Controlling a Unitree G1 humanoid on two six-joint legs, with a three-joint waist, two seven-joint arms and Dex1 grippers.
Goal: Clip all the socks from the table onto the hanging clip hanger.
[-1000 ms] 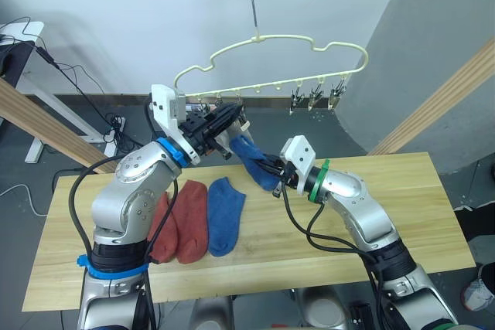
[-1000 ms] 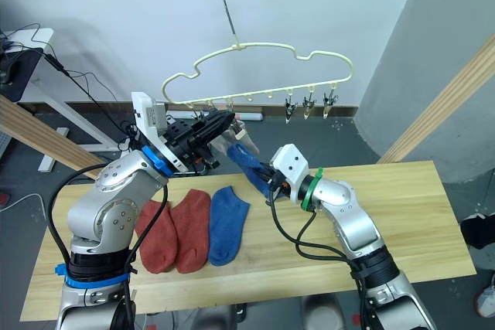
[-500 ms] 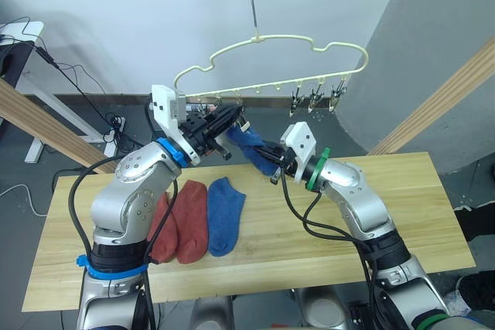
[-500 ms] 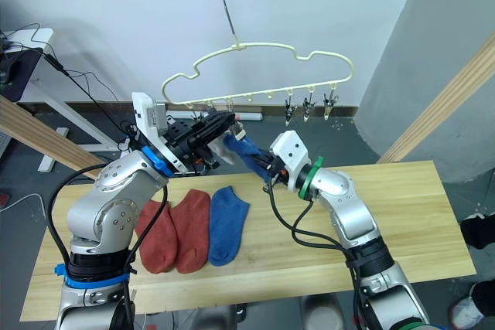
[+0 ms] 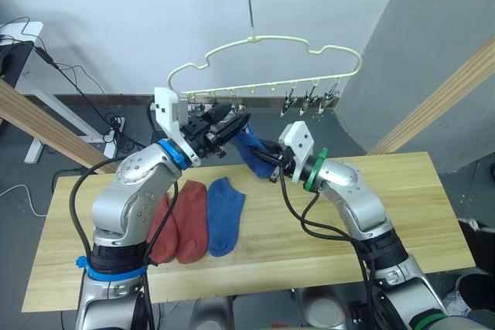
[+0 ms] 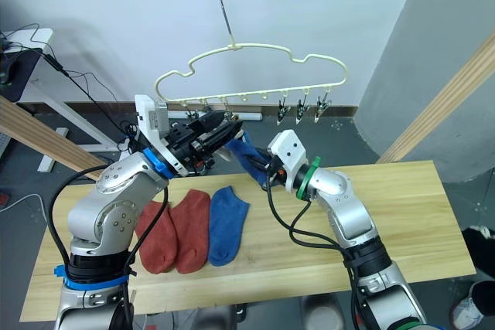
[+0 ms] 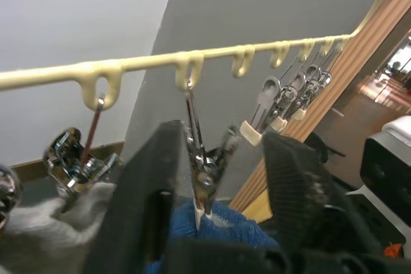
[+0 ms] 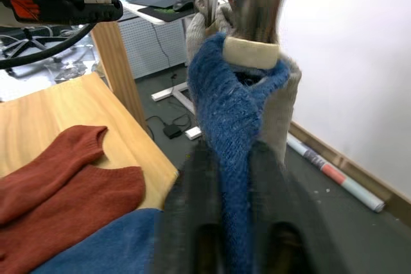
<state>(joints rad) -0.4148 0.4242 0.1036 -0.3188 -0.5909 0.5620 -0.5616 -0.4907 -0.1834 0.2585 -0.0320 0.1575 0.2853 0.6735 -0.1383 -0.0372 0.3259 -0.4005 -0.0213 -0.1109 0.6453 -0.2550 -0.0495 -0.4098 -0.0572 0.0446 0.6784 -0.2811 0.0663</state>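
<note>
Robotics lab or test room: bare white wall (image 5: 116,28), grey floor, loose cables (image 5: 73,75) by a power strip (image 5: 116,123), wooden pole frame (image 5: 433,106) around a plank table (image 5: 433,206).

Bright, even indoor light, soft shadows; head views sharp, wrist views blurred up close.
Head views: diffuse light from above, no glare, faint shadows under the rust-red socks (image 5: 179,220) and the flat blue sock (image 5: 223,215) on the surface (image 5: 402,214); mild wide-angle bending at the edges. Left wrist view: left pincer fingers (image 7: 144,210) dark and out of focus, metal clip (image 7: 200,162) shows small highlights, background washed pale. Right wrist view: right pincer fingers (image 8: 270,222) smeared, held blue sock (image 8: 228,113) fairly sharp, top edge blurred.
</note>
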